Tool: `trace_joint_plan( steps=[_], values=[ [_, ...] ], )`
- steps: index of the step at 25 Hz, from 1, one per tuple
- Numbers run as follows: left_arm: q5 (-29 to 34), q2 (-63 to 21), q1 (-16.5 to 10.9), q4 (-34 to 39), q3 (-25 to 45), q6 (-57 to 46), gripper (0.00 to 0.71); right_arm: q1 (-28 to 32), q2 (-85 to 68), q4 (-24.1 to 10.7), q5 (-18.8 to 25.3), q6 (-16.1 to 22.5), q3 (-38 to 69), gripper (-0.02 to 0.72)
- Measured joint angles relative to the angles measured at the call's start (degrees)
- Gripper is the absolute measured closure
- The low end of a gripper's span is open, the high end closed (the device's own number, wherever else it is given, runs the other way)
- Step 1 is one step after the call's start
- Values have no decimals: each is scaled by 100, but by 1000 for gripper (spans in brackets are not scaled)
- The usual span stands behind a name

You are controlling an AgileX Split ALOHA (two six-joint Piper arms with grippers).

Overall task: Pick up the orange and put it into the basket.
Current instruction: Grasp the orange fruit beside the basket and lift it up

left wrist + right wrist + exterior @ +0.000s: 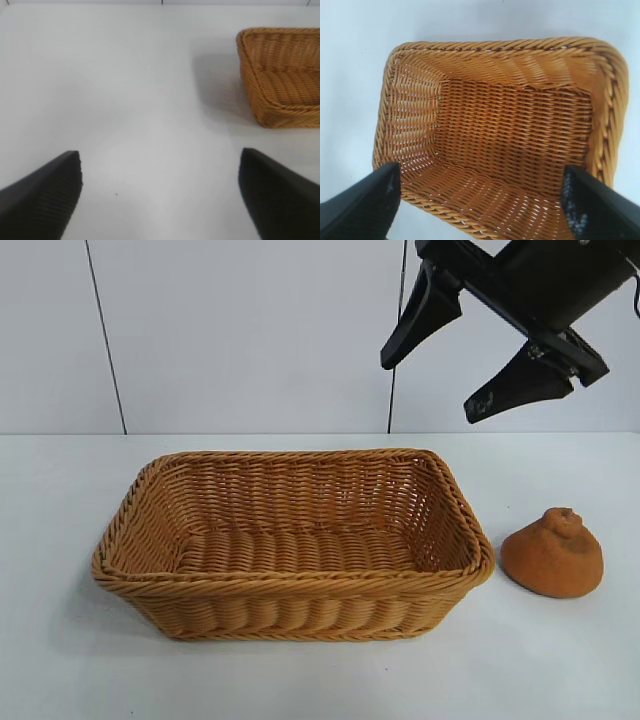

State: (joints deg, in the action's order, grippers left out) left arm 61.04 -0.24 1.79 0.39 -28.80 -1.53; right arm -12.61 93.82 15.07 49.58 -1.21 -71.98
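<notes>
The pick has not begun: the orange (552, 553) sits on the white bench (60, 660) just beside the wicker basket (300, 585), outside it, untouched. The right hand (468, 358) hangs spread and empty, high above both. It probably needs to descend over the orange. The left hand (160, 192), also spread, faces bare bench. A pale panelled wall (240, 330) stands behind.

Light is bright, even and diffuse, with no glare on the white table (300, 680). The basket (290, 540) casts a soft shadow, faint beside the left gripper (160, 195). Both grippers' near fingers (360, 205) look blurred; the weave beyond them stays sharp.
</notes>
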Motion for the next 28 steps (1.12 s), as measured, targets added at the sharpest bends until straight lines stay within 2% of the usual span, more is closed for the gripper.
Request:
trace_joint_plan(
  steps=[2, 8, 22, 23, 25, 28],
  values=[
    [0, 0, 0, 0, 0, 0, 101, 286, 25, -181, 24, 121, 1, 105],
    [0, 0, 0, 0, 0, -5, 101, 1001, 523, -149, 129, 121, -6, 105],
    [0, 0, 0, 0, 0, -5, 101, 1028, 2397, -7, -131, 47, -9, 111],
    [0, 0, 0, 0, 0, -5, 101, 1028, 2435, -25, -143, 47, -9, 136],
    [0, 0, 0, 0, 0, -5, 101, 1028, 2453, -48, -156, 47, -9, 245],
    [0, 0, 0, 0, 0, -5, 101, 1028, 2425, -90, -165, 47, -13, 530]
  ],
)
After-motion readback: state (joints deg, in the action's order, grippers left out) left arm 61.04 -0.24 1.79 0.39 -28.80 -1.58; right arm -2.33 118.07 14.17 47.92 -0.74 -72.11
